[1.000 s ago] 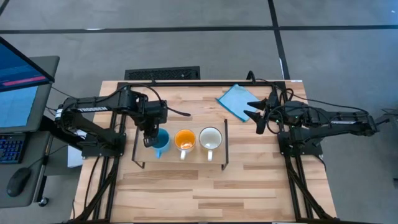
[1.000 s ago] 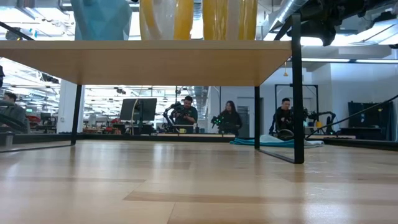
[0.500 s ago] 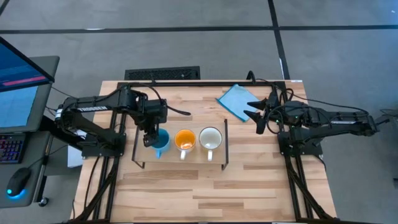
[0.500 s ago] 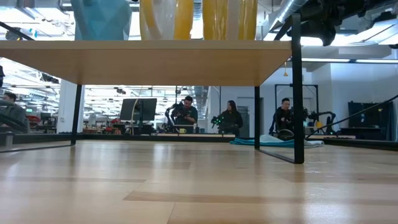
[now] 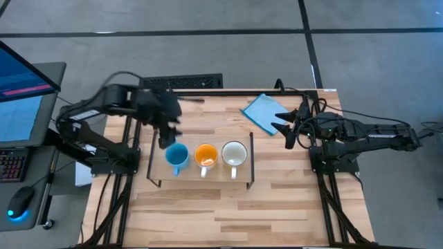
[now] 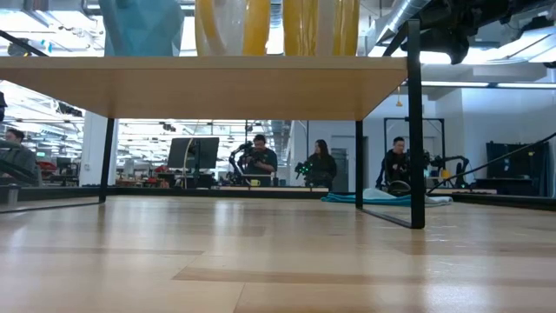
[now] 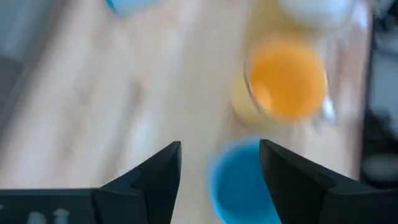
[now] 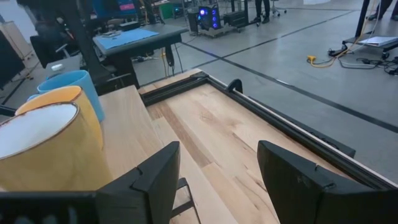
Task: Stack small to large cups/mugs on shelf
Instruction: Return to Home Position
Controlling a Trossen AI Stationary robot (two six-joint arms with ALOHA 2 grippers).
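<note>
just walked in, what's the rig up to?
Placing looks done: the small blue handled mug, the orange mug and the white-lined yellow mug stand in a row on the low light-wood shelf with black wire legs. The left hand hovers open and empty just beyond the blue mug. The right hand is open too, out at the right side of the wooden table, beside the flat blue cloth.

The shelf (image 5: 214,142) is taken up by the blue mug (image 5: 176,155), orange mug (image 5: 205,155) and white mug (image 5: 234,153); open tabletop (image 5: 228,214) is left in front.
</note>
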